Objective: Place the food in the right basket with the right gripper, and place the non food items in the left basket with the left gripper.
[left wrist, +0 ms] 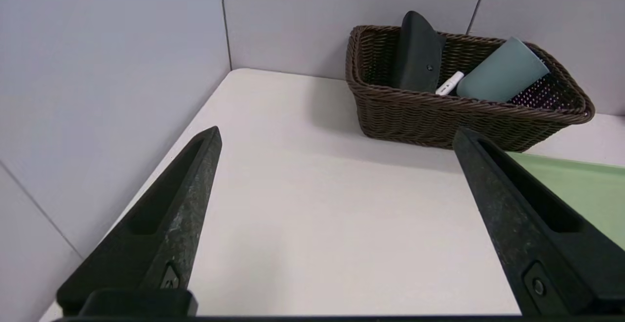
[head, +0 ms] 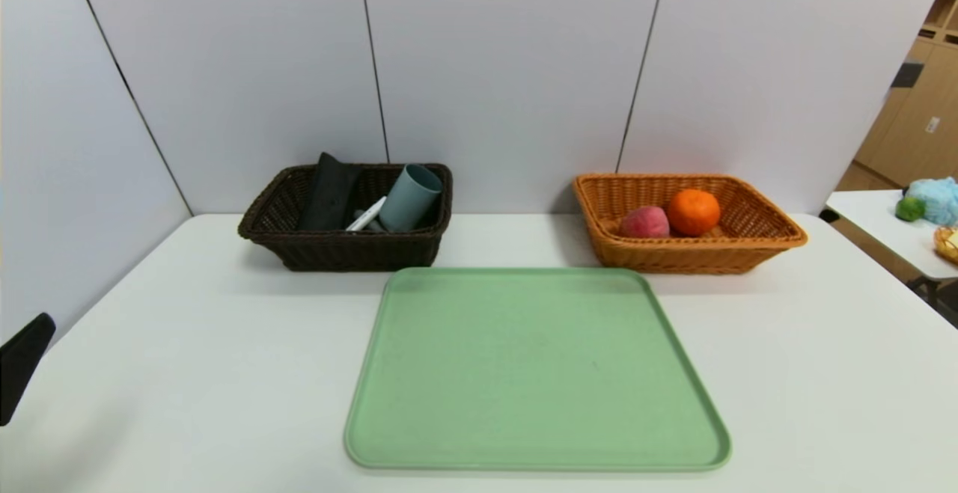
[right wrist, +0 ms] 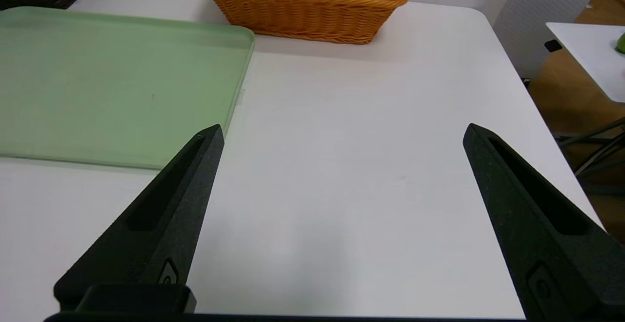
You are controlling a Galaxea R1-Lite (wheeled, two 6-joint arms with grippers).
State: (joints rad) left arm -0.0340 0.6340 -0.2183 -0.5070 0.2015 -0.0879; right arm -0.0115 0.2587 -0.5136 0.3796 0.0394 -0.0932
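The left basket [head: 344,252], dark brown wicker, stands at the back left and holds a black pouch [head: 327,194], a white marker [head: 367,216] and a blue-grey cup [head: 410,197]. The right basket [head: 748,245], orange-tan, stands at the back right with a pink peach [head: 644,222] and an orange [head: 693,212] inside. My left gripper [left wrist: 337,130] hangs open and empty over bare table, well short of the dark basket [left wrist: 439,121]. My right gripper [right wrist: 343,127] is open and empty over the table, beside the tray and short of the orange-tan basket [right wrist: 302,16].
A green tray [head: 535,373] lies bare in the middle of the white table [head: 823,373], in front of both baskets. Grey wall panels close off the back and left. A second table [head: 876,227] with a blue plush toy stands off to the right.
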